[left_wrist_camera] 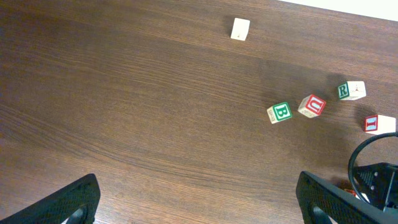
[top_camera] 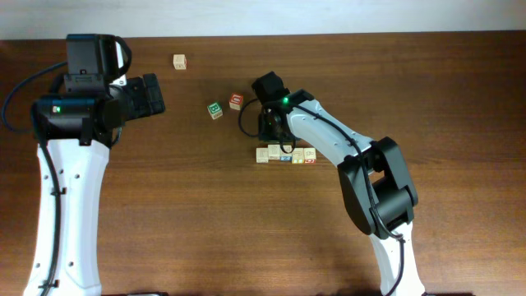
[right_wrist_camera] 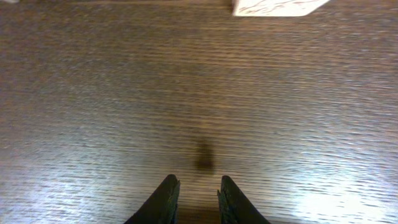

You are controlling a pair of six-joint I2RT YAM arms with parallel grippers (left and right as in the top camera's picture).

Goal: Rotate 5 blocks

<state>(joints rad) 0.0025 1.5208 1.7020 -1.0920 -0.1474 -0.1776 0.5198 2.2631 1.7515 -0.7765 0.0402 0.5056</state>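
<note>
1. Left gripper: I see its fingers spread wide, with nothing between them, above the bare table.
2. Lone block: near the far edge, well apart from the others.
3. Green-lettered block and red-lettered block: just beside each other, both sitting askew.
4. Row of blocks: side by side, just in front of the right gripper.
5. Right gripper: I see its fingers only narrowly apart, empty, over wood.

Letter blocks in tight row mid-table; green-B block & red-U block loose nearby.
</note>
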